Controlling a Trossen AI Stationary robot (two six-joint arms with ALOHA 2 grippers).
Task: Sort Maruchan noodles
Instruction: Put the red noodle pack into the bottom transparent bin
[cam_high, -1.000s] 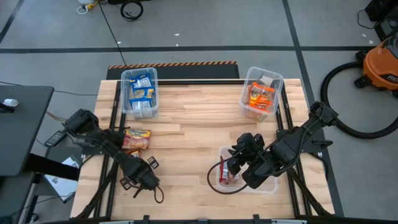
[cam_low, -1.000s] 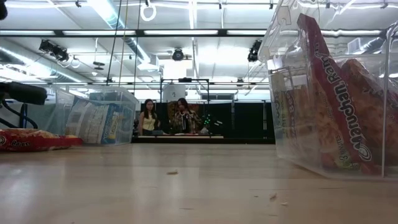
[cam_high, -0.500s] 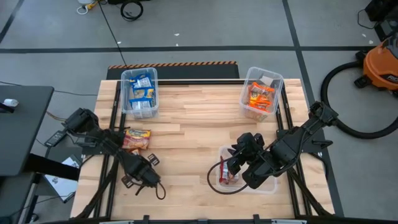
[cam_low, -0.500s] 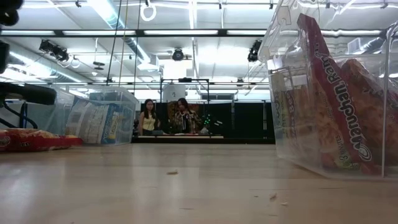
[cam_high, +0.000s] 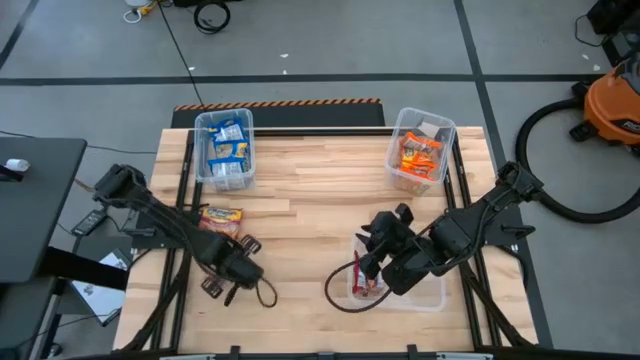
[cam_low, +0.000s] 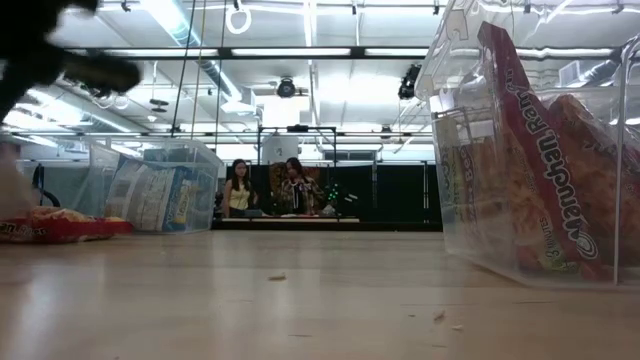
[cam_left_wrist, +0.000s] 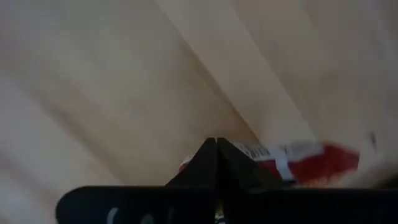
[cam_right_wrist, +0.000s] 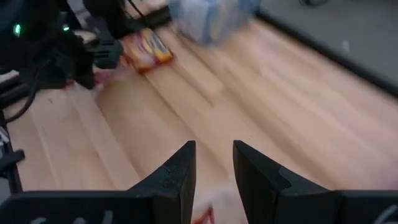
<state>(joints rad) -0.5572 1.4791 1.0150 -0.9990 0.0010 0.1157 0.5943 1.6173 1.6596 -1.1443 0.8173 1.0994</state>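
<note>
Wooden table fills the middle of the room, with grey floor around it. Left gripper has its fingers pressed together, low over the table just beside a red packet that lies near the left edge; if it pinches this packet I cannot tell. Right gripper has fingers a little apart, holding nothing, above the near bin, which contains red packets. Blue packets lie in the far left bin, orange packets in the far right bin.

Clear bins, orange vac
</note>
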